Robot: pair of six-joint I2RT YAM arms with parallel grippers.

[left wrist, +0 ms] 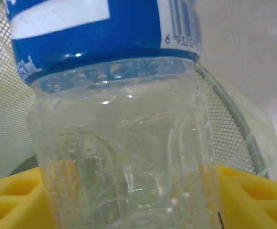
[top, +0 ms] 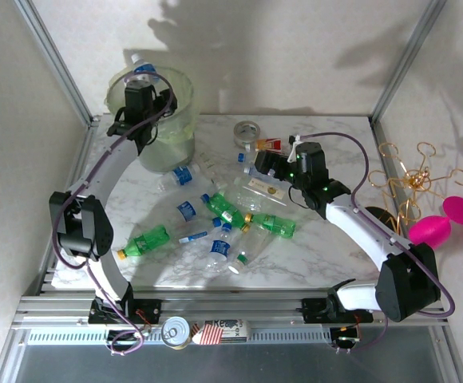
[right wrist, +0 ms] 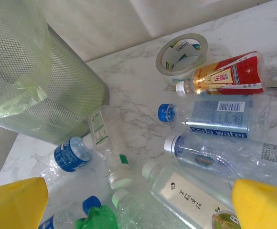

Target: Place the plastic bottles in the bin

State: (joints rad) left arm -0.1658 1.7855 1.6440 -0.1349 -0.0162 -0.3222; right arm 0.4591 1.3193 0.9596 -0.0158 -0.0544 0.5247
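Currently left gripper [top: 141, 86] releases a clear bottle [left wrist: 124, 143] over the bin [top: 186, 89]; right gripper [right wrist: 138, 202] gapes.

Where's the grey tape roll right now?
In the top view, the tape roll lies flat near the table's far edge, right of the bin, just beyond the red-labelled bottle.

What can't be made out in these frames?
- Left wrist: whether the left gripper clamps the blue-labelled bottle, too close; its far end cut off by the top edge.
- Top external: bin contents, hidden by left arm and liner.
- Right wrist: lowest bottles cut by the bottom edge.
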